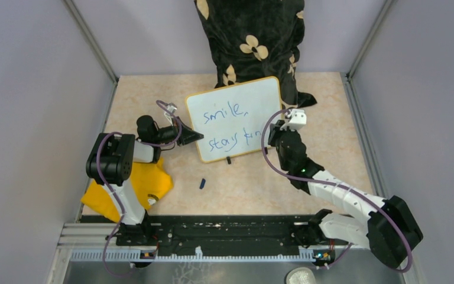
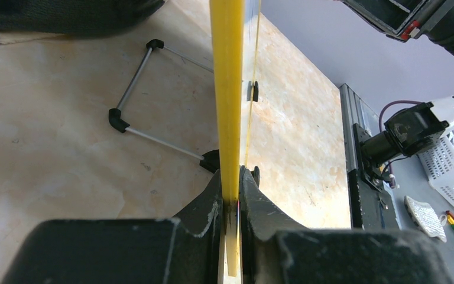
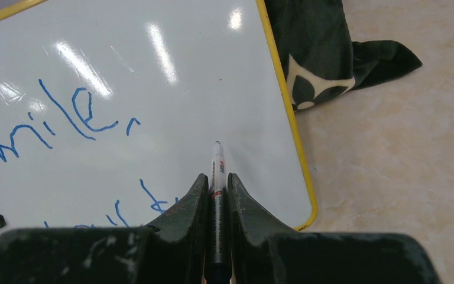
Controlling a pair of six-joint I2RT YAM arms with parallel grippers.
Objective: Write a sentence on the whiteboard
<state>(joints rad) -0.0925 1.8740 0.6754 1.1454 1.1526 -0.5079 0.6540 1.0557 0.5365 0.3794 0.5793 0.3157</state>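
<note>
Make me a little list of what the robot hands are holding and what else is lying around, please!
left gripper: shut on the whiteboard, pinching its yellow left edge
right gripper: shut on the marker, tip pointing at the board
sentence: blue, "smile," above "stay kin", its end hidden by the right gripper
yellow cloth: crumpled at the near left
small blue piece: lying in front of the board, maybe a cap
dark flowered cloth: behind the board
</note>
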